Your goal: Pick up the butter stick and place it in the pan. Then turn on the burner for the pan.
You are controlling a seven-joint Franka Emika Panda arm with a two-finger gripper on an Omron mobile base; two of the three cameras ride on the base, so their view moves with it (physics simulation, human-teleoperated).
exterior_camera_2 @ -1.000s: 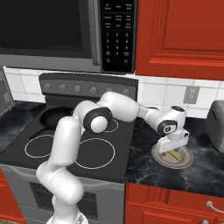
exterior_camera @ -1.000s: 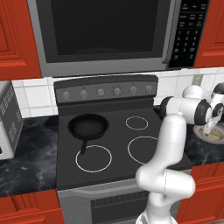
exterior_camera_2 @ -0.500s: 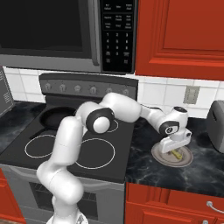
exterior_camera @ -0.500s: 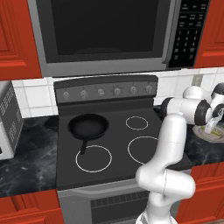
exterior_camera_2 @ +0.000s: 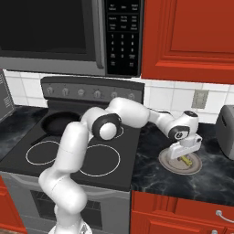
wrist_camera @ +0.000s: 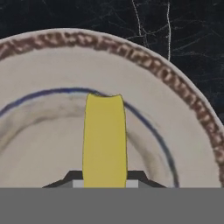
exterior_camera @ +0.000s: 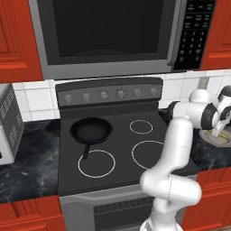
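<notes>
Dark marbled countertop (exterior_camera: 27, 173) flanks a black stove; from the left base camera, the round black skillet (exterior_camera: 91, 131) sits empty, well left of the claw (exterior_camera: 219, 131). From the right, the claw (exterior_camera_2: 184, 155) hangs over a round grey plate (exterior_camera_2: 194, 167). Hand camera: dark fingertips (wrist_camera: 136, 176) clamp the pale-yellow butter stick (wrist_camera: 104, 142) lying on that plate (wrist_camera: 39, 144).

Red cabinets (exterior_camera_2: 187, 36) hang above the claw (exterior_camera_2: 184, 155), with more red cabinet fronts (exterior_camera_2: 183, 212) below it. The black marbled worktop (exterior_camera_2: 151, 160) lies under it. White tiled wall (exterior_camera_2: 162, 98) stands behind, carrying a grey outlet (exterior_camera_2: 199, 98). A black stove (exterior_camera: 113, 153) and microwave (exterior_camera: 108, 36) sit to its left.
</notes>
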